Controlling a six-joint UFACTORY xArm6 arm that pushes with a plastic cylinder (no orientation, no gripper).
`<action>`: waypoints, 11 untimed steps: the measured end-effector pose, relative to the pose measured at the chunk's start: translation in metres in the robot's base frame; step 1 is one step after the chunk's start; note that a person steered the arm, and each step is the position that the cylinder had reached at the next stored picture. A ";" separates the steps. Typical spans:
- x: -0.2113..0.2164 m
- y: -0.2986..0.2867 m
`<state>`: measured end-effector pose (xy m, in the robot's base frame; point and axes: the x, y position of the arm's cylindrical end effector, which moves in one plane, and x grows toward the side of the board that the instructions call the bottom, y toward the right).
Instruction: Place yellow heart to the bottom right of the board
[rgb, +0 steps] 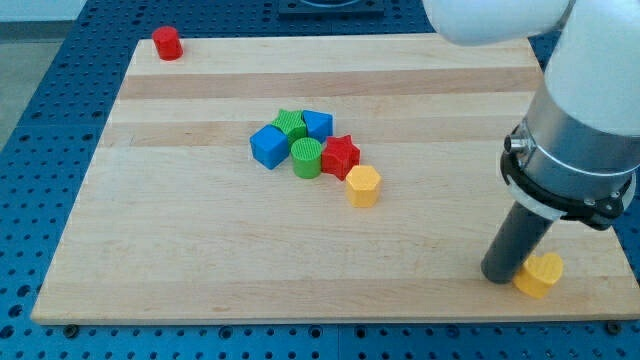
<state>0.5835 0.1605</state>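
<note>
— Where was the yellow heart (539, 274) at that moment?

— It lay near the bottom right corner of the wooden board (200, 260), close to the lower edge and not far from the right edge. My tip (500, 277) stood right against its left side, touching it or nearly so; the exact contact was hard to make out.

— And was anything gripped?

— No. The arm (575, 150) ended in a plain dark rod with no jaws, so nothing could be held or let go. The rod only stood upright on the board beside the heart.

— What about the other blocks?

— A cluster sat near the middle, well apart from my tip. A blue cube (268, 146) was at its left, a green cylinder (306, 157) just beside it, and a red star (340, 155) to the right of that. Behind them were another green block (290, 124) and a second blue block (317, 124); their shapes were hard to tell. A yellow hexagon (362, 185) lay just below and right of the star.

— Anything else?

— A red cylinder (167, 43) stood alone at the top left corner.
</note>
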 end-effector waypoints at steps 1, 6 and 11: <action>0.000 -0.014; 0.019 0.006; 0.019 0.030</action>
